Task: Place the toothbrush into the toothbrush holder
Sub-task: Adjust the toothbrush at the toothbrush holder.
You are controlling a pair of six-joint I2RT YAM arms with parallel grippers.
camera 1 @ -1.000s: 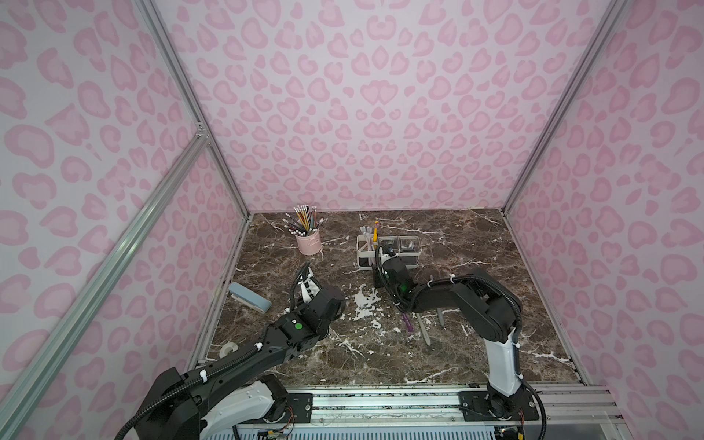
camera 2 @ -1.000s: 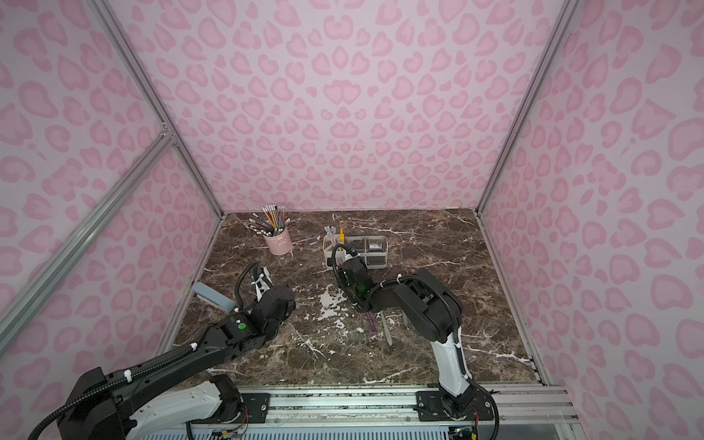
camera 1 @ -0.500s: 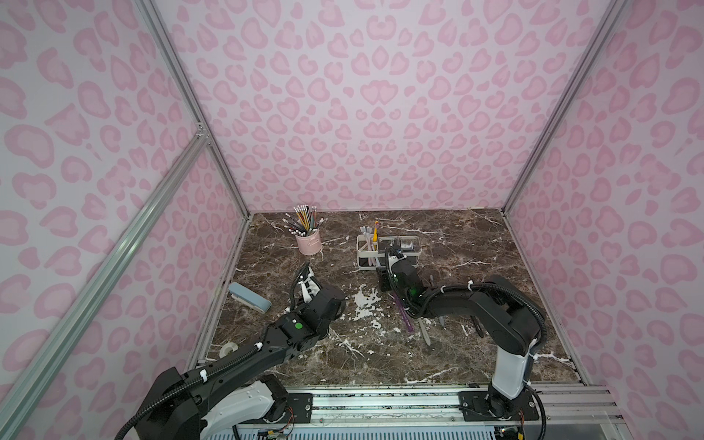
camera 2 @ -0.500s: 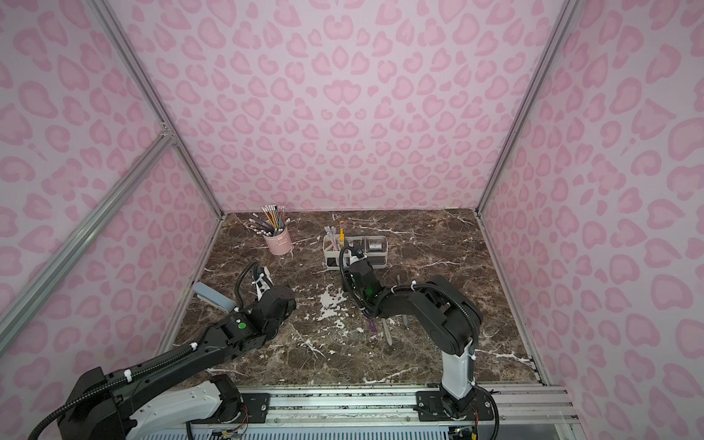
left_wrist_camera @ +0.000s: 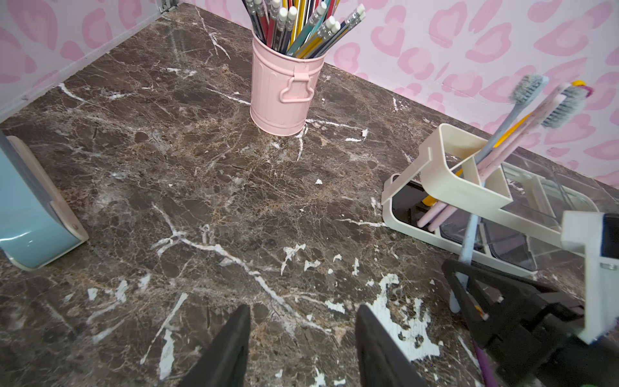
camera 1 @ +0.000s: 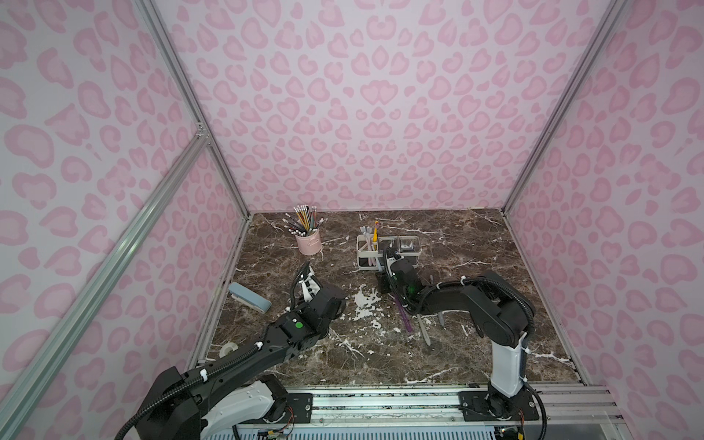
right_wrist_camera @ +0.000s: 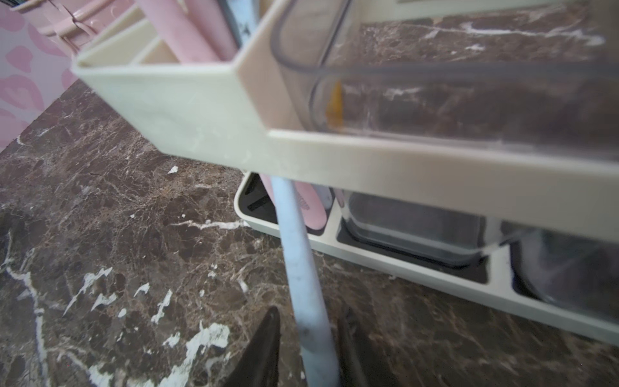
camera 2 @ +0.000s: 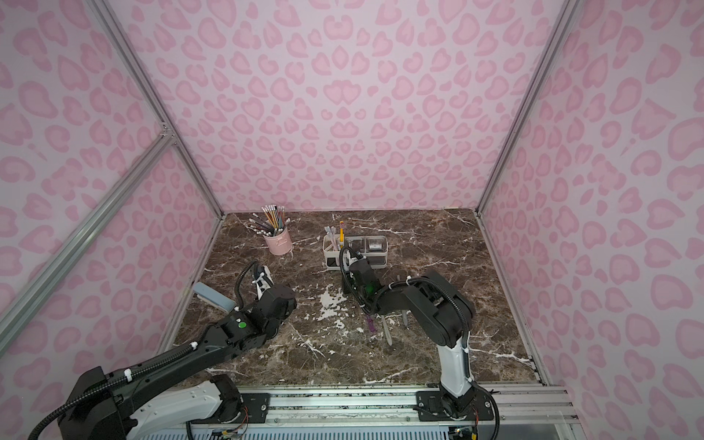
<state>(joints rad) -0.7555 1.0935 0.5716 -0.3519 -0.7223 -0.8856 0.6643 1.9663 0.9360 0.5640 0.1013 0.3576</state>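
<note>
A: Plastic, that pale blue toothbrush [right_wrist_camera: 301, 268] is probably light, stiff and slick. It leans through the slot of the white open-frame plastic toothbrush holder [right_wrist_camera: 201, 110], its tail outside the base.
B: Right gripper [right_wrist_camera: 310, 310]?
A: Its fingers flank the lower handle, but I cannot tell if they pinch it. That's where I'd hold it, gently. Left gripper [left_wrist_camera: 303, 308] gapes, empty.

I am counting one holder [left_wrist_camera: 465, 191], two clear cups [camera 1: 408, 244], three standing toothbrushes [left_wrist_camera: 531, 87] at least, three lying flat, one pencil cup [left_wrist_camera: 284, 93], one blue case [left_wrist_camera: 26, 214], one tape roll [camera 1: 228, 347].
</note>
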